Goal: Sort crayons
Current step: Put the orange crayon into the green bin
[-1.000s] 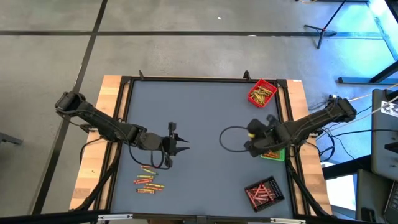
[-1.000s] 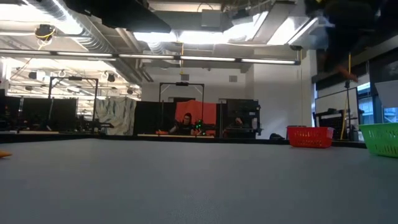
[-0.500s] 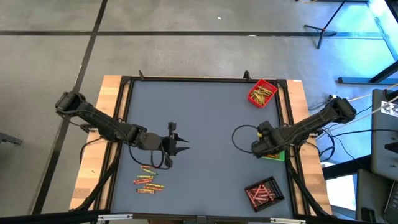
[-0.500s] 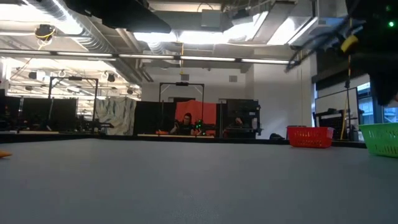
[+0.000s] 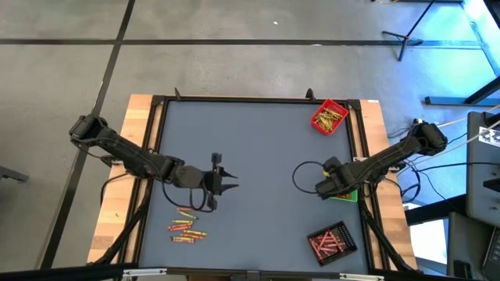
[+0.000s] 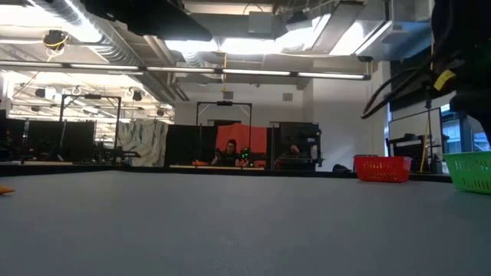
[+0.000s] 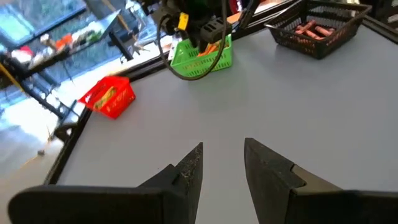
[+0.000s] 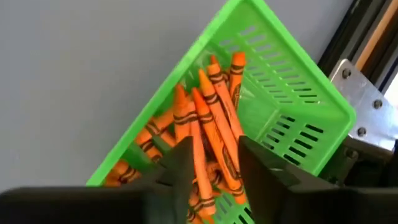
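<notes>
Several loose crayons [image 5: 186,226] lie on the grey table near its front left. My left gripper [image 5: 224,178] hangs open over the table's middle left, a little beyond them, with nothing between its fingers [image 7: 189,168]. My right gripper [image 8: 216,149] points down over the green tray [image 8: 292,106] at the right edge. Its fingers stand apart above the orange crayons [image 8: 211,118] that lie in the tray. In the high view the right gripper [image 5: 332,183] hides most of the green tray [image 5: 346,195].
A red tray [image 5: 329,117] with yellow crayons stands at the far right corner. A black tray [image 5: 331,240] with red crayons stands at the near right. A black frame [image 5: 258,99] rims the table. One orange crayon [image 6: 4,189] shows at the low view's left edge.
My right gripper has sunk toward the green tray, going a little toward the table's right and near edges, and has tipped to point more steeply down. My left gripper has kept still.
</notes>
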You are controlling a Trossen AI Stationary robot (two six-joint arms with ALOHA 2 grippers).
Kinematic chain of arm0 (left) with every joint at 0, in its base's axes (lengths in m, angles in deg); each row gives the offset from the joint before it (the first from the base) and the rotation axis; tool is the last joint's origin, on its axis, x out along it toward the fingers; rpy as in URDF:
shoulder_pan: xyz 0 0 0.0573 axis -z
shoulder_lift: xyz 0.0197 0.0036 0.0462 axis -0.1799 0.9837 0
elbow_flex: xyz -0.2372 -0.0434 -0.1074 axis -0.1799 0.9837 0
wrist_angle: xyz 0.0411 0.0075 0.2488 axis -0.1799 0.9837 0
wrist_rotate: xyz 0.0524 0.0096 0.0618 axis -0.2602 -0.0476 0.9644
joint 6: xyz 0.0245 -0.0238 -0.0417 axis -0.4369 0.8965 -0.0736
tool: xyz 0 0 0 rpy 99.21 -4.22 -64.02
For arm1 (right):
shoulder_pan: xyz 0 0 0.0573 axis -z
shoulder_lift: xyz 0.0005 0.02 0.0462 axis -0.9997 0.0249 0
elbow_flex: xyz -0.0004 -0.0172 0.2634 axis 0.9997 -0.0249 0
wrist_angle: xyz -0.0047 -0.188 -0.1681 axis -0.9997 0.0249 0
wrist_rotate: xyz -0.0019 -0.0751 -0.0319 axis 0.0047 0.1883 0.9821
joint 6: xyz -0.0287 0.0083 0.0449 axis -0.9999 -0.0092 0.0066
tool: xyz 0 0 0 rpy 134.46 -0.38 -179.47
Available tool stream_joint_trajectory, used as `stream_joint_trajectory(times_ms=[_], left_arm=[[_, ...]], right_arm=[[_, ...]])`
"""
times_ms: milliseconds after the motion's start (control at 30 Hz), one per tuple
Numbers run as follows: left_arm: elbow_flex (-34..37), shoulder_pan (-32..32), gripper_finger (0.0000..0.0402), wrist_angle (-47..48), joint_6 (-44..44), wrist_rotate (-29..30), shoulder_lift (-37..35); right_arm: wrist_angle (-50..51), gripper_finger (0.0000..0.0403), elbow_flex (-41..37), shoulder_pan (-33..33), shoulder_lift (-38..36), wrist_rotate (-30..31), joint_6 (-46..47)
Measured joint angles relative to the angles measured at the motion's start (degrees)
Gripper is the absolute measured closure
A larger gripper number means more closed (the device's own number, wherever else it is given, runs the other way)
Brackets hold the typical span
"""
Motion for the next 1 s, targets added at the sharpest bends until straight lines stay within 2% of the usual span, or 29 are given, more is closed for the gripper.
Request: stream_joint_trajectory(times_ms=[100,167,333,400,533,700,833,1000], left_arm=[[0.0,0.7,0.0301,-2.1,-2.1,-0.2,0.0],[0.0,0.9,0.0301,-2.9,-2.2,-0.4,0.0],[0.0,1.0,0.0301,1.1,1.4,-0.4,0.0],[-0.1,0.9,0.0301,5.9,3.6,-1.9,0.0],[-3.7,0.3,0.0301,25.7,11.3,-7.5,0.1],[-6.9,0.0,0.0301,42.6,20.7,-17.8,0.0],[-7.0,0.1,0.0301,49.9,29.4,-29.0,0.6],[-5.5,1.3,0.0301,51.0,34.3,-31.8,3.4]], right_arm=[[1.8,0.0237,2.6,0.0,0.0,0.2,-2.7],[2.6,0.022,5.2,0.0,0.0,3.0,-3.3],[-4.4,0.0203,10.9,0.0,-0.1,20.1,-12.2],[-10.9,0.0203,11.4,0.0,-0.1,26.0,-18.6],[-24.5,0.0205,11.4,0.0,0.6,33.8,-32.4],[-35.6,0.0205,11.4,0.0,3.0,35.1,-43.4],[-37.4,0.0205,11.4,0.0,4.9,34.6,-45.9],[-37.0,0.0205,11.4,0.0,6.5,32.6,-45.9]])
